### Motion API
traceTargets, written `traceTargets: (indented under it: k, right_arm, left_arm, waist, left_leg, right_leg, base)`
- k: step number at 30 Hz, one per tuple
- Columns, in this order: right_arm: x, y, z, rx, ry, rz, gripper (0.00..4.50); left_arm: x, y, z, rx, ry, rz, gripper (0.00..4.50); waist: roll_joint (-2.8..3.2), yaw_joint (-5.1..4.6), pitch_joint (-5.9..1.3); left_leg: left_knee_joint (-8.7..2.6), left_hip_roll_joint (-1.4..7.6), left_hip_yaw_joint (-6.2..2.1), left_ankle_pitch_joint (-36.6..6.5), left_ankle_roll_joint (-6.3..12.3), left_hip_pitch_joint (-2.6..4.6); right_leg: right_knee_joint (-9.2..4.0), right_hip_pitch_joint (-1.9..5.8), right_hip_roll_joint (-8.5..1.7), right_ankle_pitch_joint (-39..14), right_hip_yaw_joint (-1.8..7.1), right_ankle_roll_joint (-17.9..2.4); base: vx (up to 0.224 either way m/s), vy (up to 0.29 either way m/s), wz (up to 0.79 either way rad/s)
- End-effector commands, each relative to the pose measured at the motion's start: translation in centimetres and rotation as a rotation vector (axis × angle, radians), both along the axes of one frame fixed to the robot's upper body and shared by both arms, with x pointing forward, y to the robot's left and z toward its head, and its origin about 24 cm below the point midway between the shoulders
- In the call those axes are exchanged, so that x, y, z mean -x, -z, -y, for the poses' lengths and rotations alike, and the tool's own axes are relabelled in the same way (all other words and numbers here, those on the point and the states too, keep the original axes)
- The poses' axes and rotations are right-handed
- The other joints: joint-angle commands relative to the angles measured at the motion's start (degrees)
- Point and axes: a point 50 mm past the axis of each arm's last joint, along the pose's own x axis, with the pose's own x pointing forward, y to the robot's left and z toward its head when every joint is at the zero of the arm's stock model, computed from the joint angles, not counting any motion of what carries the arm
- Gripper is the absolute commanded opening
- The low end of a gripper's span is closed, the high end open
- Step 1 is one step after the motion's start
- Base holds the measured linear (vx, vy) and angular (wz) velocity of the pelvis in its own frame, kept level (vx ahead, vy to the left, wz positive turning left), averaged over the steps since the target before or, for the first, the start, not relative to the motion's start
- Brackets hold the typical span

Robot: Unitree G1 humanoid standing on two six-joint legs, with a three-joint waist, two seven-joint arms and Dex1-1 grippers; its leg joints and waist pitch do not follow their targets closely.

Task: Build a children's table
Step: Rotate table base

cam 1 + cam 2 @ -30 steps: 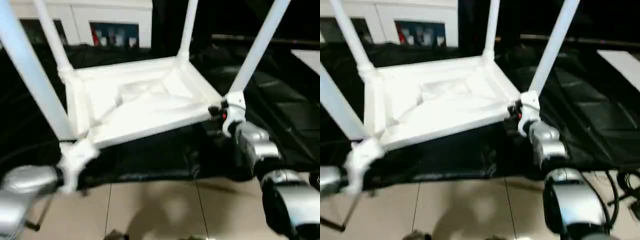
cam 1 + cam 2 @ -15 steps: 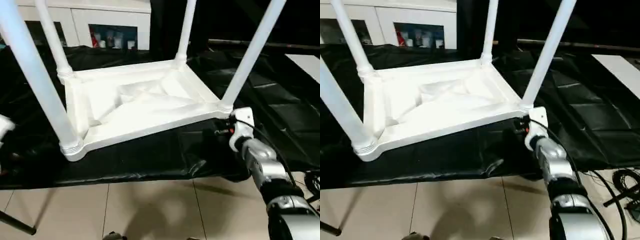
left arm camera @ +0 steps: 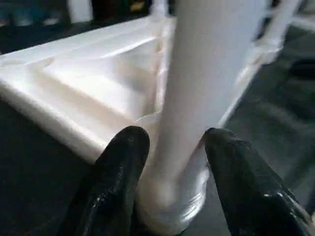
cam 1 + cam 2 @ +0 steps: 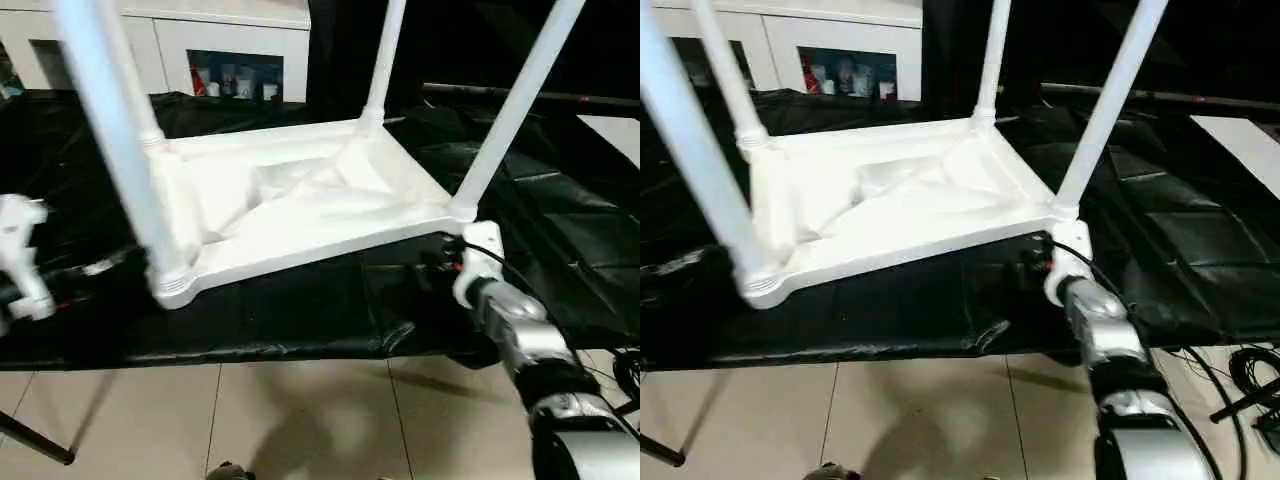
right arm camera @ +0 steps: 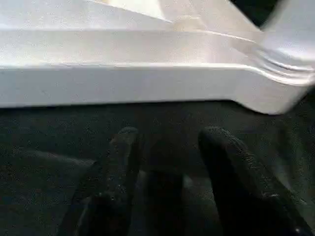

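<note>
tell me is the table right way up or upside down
Upside down: the tabletop lies on the black sheet, ribbed underside up, and the four legs point upward.

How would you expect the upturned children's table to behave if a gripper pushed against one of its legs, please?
The children's table looks like thin moulded plastic, so it is probably light and may slide on the glossy black sheet. Pushed high on a leg, it could tip rather than slide, since the legs are long. The tubular legs look stiff, though they might flex in their sockets.
</note>
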Motion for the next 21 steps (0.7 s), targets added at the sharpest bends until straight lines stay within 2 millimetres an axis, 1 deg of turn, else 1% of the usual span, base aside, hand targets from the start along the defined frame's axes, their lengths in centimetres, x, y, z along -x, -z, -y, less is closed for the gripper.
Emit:
traceTargets:
  k: [1, 2, 3, 4, 5, 6, 7, 8, 9, 11, 12, 14, 15, 16, 17, 18, 19, 20, 21]
  right_arm:
    - [-0.9, -0.5, -1.2, 0.019, -0.041, -0.003, 2.55]
    - [-0.9, -0.5, -1.2, 0.019, -0.041, -0.003, 2.64]
    - [-1.0, -0.6, -1.4, 0.020, -0.050, -0.007, 2.76]
    - [-1.0, -0.6, -1.5, 0.023, -0.056, -0.008, 2.87]
    - [-1.1, -0.7, -1.7, 0.028, -0.064, -0.008, 2.94]
    - [-1.2, -0.8, -1.8, 0.029, -0.071, -0.008, 2.99]
    - [-1.3, -0.8, -1.8, 0.031, -0.073, -0.008, 3.08]
    - [-1.3, -0.8, -1.7, 0.032, -0.073, -0.008, 3.08]
    - [-1.3, -0.8, -1.6, 0.034, -0.073, -0.009, 3.31]
    - [-1.3, -0.8, -1.6, 0.037, -0.072, -0.011, 3.38]
    - [-1.3, -0.7, -1.6, 0.045, -0.073, -0.016, 3.45]
    - [-1.3, -0.6, -1.6, 0.049, -0.075, -0.020, 3.66]
    - [-1.3, -0.6, -1.6, 0.051, -0.077, -0.022, 3.66]
    - [-1.4, -0.5, -1.8, 0.057, -0.085, -0.026, 3.76]
    - [-1.4, -0.6, -1.9, 0.060, -0.089, -0.026, 3.90]
    - [-1.4, -0.6, -1.9, 0.060, -0.089, -0.026, 3.90]
    - [-1.6, -0.7, -2.3, 0.065, -0.103, -0.026, 4.10]
    - [-1.7, -0.7, -2.4, 0.066, -0.110, -0.025, 4.15]
    - [-1.7, -0.8, -2.5, 0.066, -0.115, -0.024, 4.22]
  left_arm:
    - [-0.9, -0.7, 3.6, 0.092, 0.146, 0.037, 2.42]
    - [-0.9, -0.7, 3.6, 0.092, 0.146, 0.037, 2.42]
    - [-1.1, -0.6, 4.0, 0.100, 0.161, 0.040, 2.42]
    - [-1.2, -0.5, 4.2, 0.100, 0.167, 0.037, 2.42]
    - [-1.4, -0.1, 4.3, 0.086, 0.168, 0.028, 2.42]
    - [-1.5, 0.3, 4.4, 0.081, 0.179, 0.016, 2.42]
    - [-1.5, 0.6, 4.6, 0.091, 0.188, 0.002, 2.42]
    - [-1.4, 0.7, 4.8, 0.100, 0.198, -0.008, 2.42]
    - [-1.4, 0.8, 5.1, 0.112, 0.211, -0.015, 2.42]
    - [-1.5, 0.9, 5.5, 0.119, 0.223, -0.020, 2.42]
    - [-1.6, 1.0, 6.3, 0.121, 0.246, -0.020, 2.42]
    - [-1.7, 1.1, 6.9, 0.124, 0.258, -0.015, 2.42]
    - [-1.8, 1.0, 7.4, 0.129, 0.266, -0.010, 2.42]
    - [-2.1, 0.8, 9.3, 0.159, 0.312, 0.012, 2.42]
    - [-2.2, 0.7, 10.0, 0.172, 0.333, 0.017, 2.42]
    - [-2.2, 0.7, 10.0, 0.172, 0.333, 0.017, 2.42]
    - [-2.4, 0.5, 12.0, 0.202, 0.401, 0.025, 2.42]
    - [-2.5, 0.4, 12.9, 0.211, 0.432, 0.028, 2.42]
    - [-2.5, 0.3, 13.5, 0.219, 0.460, 0.030, 2.42]
  waist:
    - [1.24, -0.37, -3.38]
    - [1.29, -0.28, -3.41]
    - [1.32, -0.15, -3.36]
    - [1.20, -0.08, -3.29]
    - [1.24, -0.02, -3.39]
    - [0.92, -0.03, -3.45]
    - [1.03, 0.01, -3.52]
    - [0.85, -0.03, -3.52]
    - [0.82, -0.05, -3.59]
    - [0.88, -0.08, -3.58]
    - [0.86, -0.01, -3.61]
    - [0.91, 0.11, -3.54]
    - [0.79, 0.10, -3.55]
    - [0.71, 0.13, -3.49]
    - [0.77, 0.09, -3.53]
    - [0.76, 0.18, -3.45]
    - [0.67, 0.20, -3.48]
    - [0.61, 0.25, -3.54]
    - [0.44, 0.20, -3.50]
  left_leg:
    - [-4.58, 1.07, -1.01, -26.0, -4.75, 2.39]
    - [-4.53, 1.12, -1.02, -26.1, -4.83, 2.57]
    - [-4.48, 1.09, -0.94, -26.2, -4.73, 2.61]
    - [-4.52, 1.12, -0.94, -26.3, -4.60, 2.54]
    - [-4.54, 1.08, -0.97, -25.9, -4.57, 2.46]
    - [-4.61, 1.10, -0.97, -24.9, -4.50, 2.26]
    - [-4.63, 1.09, -0.99, -23.9, -4.48, 2.13]
    - [-4.66, 1.10, -0.98, -23.4, -4.46, 2.00]
    - [-4.60, 1.06, -0.89, -22.3, -4.36, 1.95]
    - [-4.54, 1.03, -0.79, -21.9, -4.19, 1.95]
    - [-4.49, 1.06, -0.76, -21.6, -4.08, 2.03]
    - [-4.45, 1.10, -0.70, -22.2, -4.00, 2.19]
    - [-4.51, 1.21, -0.74, -22.2, -4.02, 2.15]
    - [-4.53, 1.19, -0.74, -22.4, -4.02, 2.12]
    - [-4.45, 1.21, -0.68, -23.0, -4.19, 2.27]
    - [-4.43, 1.19, -0.67, -23.2, -4.20, 2.31]
    - [-4.47, 1.26, -0.73, -23.4, -4.23, 2.20]
    - [-4.53, 1.22, -0.80, -23.1, -4.34, 2.09]
    - [-4.50, 1.20, -0.80, -22.7, -4.20, 1.93]
  right_leg:
    - [-4.96, 0.80, -2.32, -19.9, 1.83, -9.8]
    - [-4.99, 0.72, -2.37, -19.9, 1.84, -10.0]
    - [-5.10, 0.59, -2.35, -20.0, 1.88, -9.9]
    - [-5.21, 0.60, -2.40, -20.4, 1.93, -9.8]
    - [-5.15, 0.73, -2.37, -20.1, 1.94, -9.5]
    - [-5.05, 0.98, -2.34, -19.4, 1.92, -9.2]
    - [-4.83, 1.17, -2.35, -18.3, 1.93, -9.1]
    - [-4.77, 1.26, -2.32, -17.8, 1.90, -9.2]
    - [-4.63, 1.37, -2.30, -16.8, 1.90, -9.4]
    - [-4.59, 1.37, -2.24, -16.1, 1.92, -9.6]
    - [-4.56, 1.34, -2.27, -16.0, 1.92, -9.7]
    - [-4.72, 1.20, -2.31, -16.5, 1.95, -10.0]
    - [-4.65, 1.28, -2.32, -16.5, 1.95, -9.9]
    - [-4.72, 1.26, -2.30, -16.8, 1.91, -9.8]
    - [-4.79, 1.14, -2.37, -17.5, 1.92, -9.9]
    - [-4.93, 1.09, -2.37, -18.0, 1.93, -9.8]
    - [-4.94, 1.13, -2.54, -18.6, 1.95, -9.6]
    - [-4.93, 1.31, -2.51, -19.0, 1.82, -9.3]
    - [-4.90, 1.35, -2.58, -18.7, 1.87, -9.2]
  base:
    - [0.000, 0.000, 0.00]
    - [0.000, 0.000, 0.00]
    - [0.000, 0.000, 0.00]
    - [0.000, 0.000, 0.00]
    - [0.000, 0.000, 0.00]
    - [0.000, 0.000, 0.00]
    - [0.000, 0.000, 0.00]
    - [0.000, 0.000, 0.00]
    - [0.000, 0.000, 0.00]
    - [0.000, 0.000, 0.00]
    - [0.000, 0.000, 0.00]
    - [0.000, 0.000, 0.00]
    - [0.000, 0.000, 0.00]
    - [0.000, 0.000, 0.00]
    - [0.000, 0.000, 0.00]
    - [0.000, 0.000, 0.00]
    - [0.000, 0.000, 0.00]
    - [0.000, 0.000, 0.00]
    - [0.000, 0.000, 0.00]
